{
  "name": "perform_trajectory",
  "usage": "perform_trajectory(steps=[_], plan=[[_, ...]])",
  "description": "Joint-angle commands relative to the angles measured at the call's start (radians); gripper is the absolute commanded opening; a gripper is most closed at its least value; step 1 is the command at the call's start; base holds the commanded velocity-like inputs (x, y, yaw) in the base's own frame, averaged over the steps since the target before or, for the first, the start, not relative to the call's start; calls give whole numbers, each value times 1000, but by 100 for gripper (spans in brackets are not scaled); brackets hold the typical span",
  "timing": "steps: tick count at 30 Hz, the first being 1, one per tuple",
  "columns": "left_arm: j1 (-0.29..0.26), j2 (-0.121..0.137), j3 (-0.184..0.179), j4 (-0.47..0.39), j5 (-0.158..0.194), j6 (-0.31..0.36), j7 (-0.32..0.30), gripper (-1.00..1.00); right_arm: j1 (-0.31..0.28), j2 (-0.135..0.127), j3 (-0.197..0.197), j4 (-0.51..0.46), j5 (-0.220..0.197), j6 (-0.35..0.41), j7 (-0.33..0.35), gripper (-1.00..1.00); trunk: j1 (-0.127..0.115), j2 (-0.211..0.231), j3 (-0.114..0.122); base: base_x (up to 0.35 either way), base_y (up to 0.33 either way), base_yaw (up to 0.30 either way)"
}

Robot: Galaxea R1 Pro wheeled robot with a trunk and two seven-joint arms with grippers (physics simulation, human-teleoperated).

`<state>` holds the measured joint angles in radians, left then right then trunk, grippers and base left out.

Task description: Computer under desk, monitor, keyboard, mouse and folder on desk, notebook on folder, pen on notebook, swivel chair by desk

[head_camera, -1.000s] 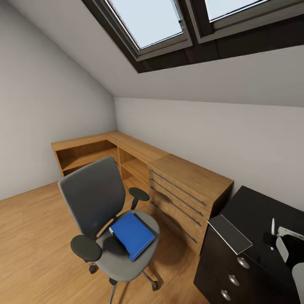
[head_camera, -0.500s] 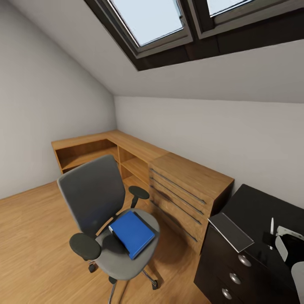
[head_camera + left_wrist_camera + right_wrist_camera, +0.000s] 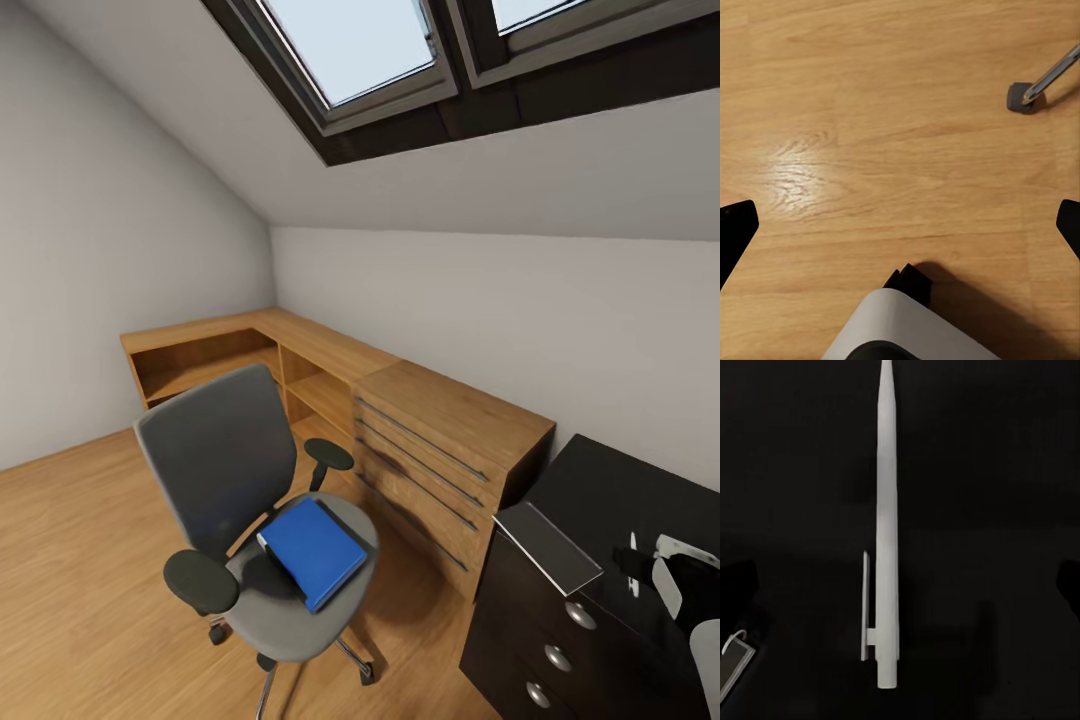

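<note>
The grey swivel chair (image 3: 225,465) stands on the wood floor left of the desk, with the blue folder (image 3: 313,555) lying flat on its seat. The black desk (image 3: 600,490) is at the lower right. On its near corner lies the thin grey notebook (image 3: 548,548), overhanging the drawer unit. The white pen (image 3: 630,552) lies on the desk top beside my right wrist (image 3: 688,588). My right gripper (image 3: 900,585) hovers open over the pen (image 3: 886,532), fingers well apart on either side of it. My left gripper (image 3: 900,225) hangs open above the floor.
A light wooden drawer cabinet (image 3: 450,450) with low shelves (image 3: 215,365) runs along the wall between chair and desk. The sloped ceiling holds a skylight (image 3: 350,50). A chair leg with its caster (image 3: 1029,94) and my white base (image 3: 900,330) are above the floor.
The head view has shifted slightly. Against the desk top, the pen now shows a little lower and further left, farther from my right wrist. Chair and folder have not moved.
</note>
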<state>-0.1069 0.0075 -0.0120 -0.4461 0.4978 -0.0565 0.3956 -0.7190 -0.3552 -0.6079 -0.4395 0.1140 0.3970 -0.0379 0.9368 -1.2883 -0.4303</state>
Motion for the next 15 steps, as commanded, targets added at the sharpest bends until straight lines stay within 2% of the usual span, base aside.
perform_trajectory(steps=[1, 6, 10, 12, 15], plan=[[0, 0, -2, 0, 10, -5, 2, 100, -1, 1, -6, -2, 10, 5, 2, 100, 0, -1, -1, 0, 0, 0], [0, 0, -1, 0, 10, -5, 2, 100, -2, 1, -6, -4, 10, 5, 2, 100, 0, -1, -1, 0, 0, 0], [0, 0, -1, 1, 9, -5, 2, 100, -1, 6, -8, -82, 2, 6, 17, 100, 0, -1, -1, 0, 0, 0], [0, 0, -2, 1, 9, -5, 2, 100, -1, 15, -9, -165, -11, 18, 38, 100, 0, -1, -1, 0, 0, 0], [0, 0, -2, 1, 8, -5, 2, 100, 0, 48, -10, -230, -36, 48, 50, 100, 0, -1, -1, 0, 0, 40]])
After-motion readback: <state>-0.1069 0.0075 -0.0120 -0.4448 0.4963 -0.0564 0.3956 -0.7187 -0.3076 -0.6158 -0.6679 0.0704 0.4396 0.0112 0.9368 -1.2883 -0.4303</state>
